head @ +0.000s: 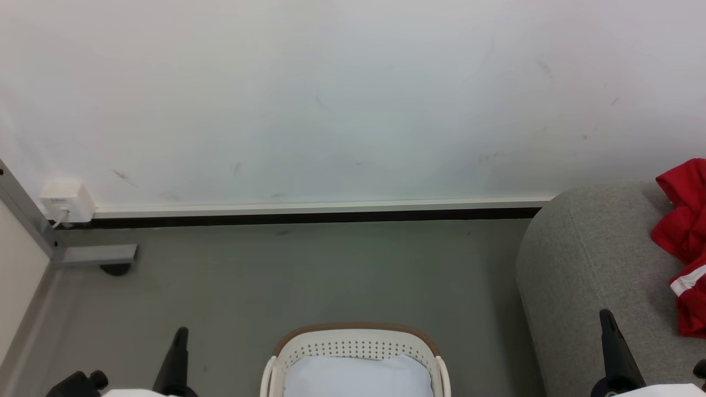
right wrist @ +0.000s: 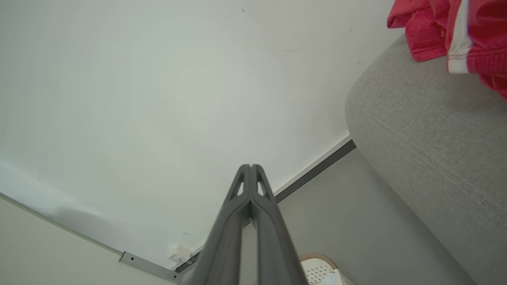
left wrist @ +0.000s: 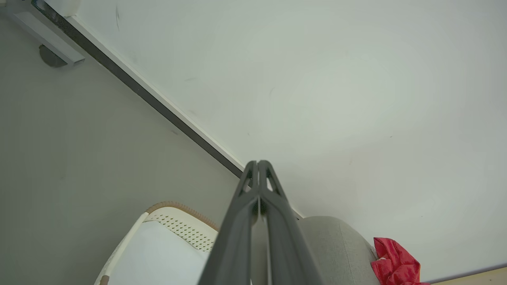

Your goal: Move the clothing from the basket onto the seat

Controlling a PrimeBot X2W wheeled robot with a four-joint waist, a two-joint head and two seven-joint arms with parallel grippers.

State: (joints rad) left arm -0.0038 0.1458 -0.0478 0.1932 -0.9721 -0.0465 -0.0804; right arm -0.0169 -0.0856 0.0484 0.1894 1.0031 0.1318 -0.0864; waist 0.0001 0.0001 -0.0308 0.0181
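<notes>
Red clothing (head: 684, 242) with a white stripe lies on the grey seat (head: 590, 259) at the right edge; it shows too in the left wrist view (left wrist: 396, 263) and the right wrist view (right wrist: 455, 27). The cream basket (head: 357, 344) with its brown rim stands on the floor at bottom centre, holding a pale white sheet (head: 356, 377); no red fabric shows in it. My left gripper (head: 180, 332) rises at the lower left, left of the basket, shut and empty (left wrist: 258, 162). My right gripper (head: 606, 314) stands over the seat's front, shut and empty (right wrist: 250, 165).
A white wall with a pale skirting (head: 320, 208) closes the far side. A white socket box (head: 66, 201) and a grey metal frame foot (head: 94, 255) sit at the far left. Grey floor (head: 309, 275) stretches between basket and wall.
</notes>
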